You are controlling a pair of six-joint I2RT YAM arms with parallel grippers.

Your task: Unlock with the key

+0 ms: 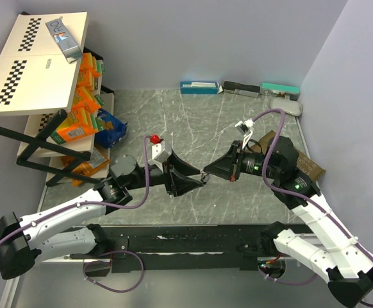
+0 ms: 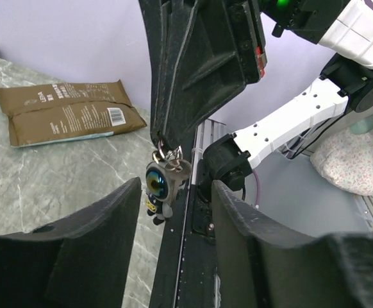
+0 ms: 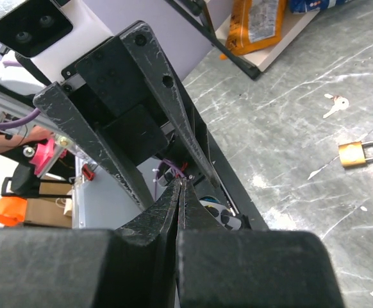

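Centrally, above the near edge of the table [image 1: 206, 122], the two grippers are shown tip to tip. The right gripper [image 3: 179, 186] is pressed fully shut on a key ring [image 2: 168, 154], from which a small charm [image 2: 159, 186] hangs with its long axis upright; whether a key is carried on the ring cannot be told. The left gripper [image 2: 175, 191] is held half open, its fingers set either side of the charm without touching it, so it is judged the nearer arm for a handover. A loose key [image 3: 335, 104] and a brass padlock [image 3: 358, 153] are seen flat on the table, near each other and well apart from both jaws.
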